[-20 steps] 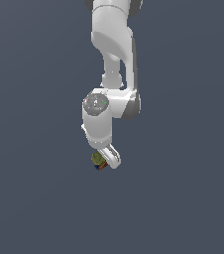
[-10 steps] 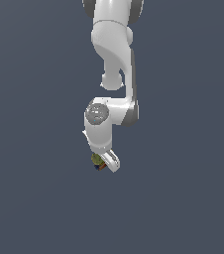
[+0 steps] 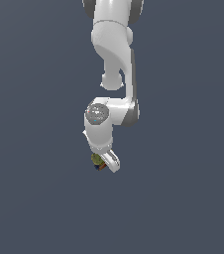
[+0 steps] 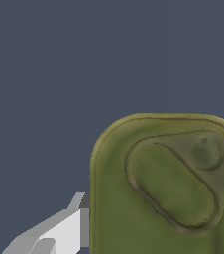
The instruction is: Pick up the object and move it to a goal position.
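Observation:
The object (image 3: 98, 161) is a small olive-green can with a dark blue and orange-red end, held at the tip of my gripper (image 3: 104, 163) low in the middle of the exterior view. My gripper is shut on it, and one white finger (image 3: 112, 161) shows beside it on the exterior view's right. In the wrist view the olive-green top of the object (image 4: 166, 188), with a pull-tab shape pressed into it, fills much of the picture very close to the camera. One white finger (image 4: 59, 233) pokes in beside it.
A plain dark grey-blue background (image 3: 34, 149) surrounds the white arm (image 3: 111, 54), which hangs down from the upper edge of the exterior view. No other objects or goal marker show.
The arm's wrist and gripper have shifted slightly down and a little toward the exterior view's right, while the object has stayed where it was.

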You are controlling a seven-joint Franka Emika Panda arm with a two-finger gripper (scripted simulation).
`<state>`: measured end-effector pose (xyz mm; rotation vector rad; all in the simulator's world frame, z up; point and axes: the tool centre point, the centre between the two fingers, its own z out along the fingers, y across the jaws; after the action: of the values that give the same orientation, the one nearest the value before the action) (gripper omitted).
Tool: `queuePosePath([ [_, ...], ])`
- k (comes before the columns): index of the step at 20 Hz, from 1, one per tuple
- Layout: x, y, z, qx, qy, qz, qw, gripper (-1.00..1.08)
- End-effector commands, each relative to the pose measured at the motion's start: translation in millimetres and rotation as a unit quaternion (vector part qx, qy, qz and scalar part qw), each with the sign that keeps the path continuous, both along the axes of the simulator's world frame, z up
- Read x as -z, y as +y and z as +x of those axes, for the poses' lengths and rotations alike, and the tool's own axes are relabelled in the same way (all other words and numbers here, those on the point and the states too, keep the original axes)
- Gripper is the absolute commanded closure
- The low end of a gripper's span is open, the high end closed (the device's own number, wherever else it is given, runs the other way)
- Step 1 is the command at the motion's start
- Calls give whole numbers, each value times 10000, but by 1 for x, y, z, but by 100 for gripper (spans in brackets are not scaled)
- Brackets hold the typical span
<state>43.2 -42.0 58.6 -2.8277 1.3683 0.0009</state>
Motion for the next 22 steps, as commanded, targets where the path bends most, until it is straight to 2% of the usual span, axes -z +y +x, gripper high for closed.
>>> queuePosePath([
  [1, 0, 0, 0, 1, -1, 0, 10000, 108],
  [6, -9, 8, 1, 1, -1, 0, 10000, 108],
  [10, -28, 27, 2, 1, -1, 0, 10000, 108],
  [22, -129, 123, 13, 6, -1, -8, 10000, 108],
])
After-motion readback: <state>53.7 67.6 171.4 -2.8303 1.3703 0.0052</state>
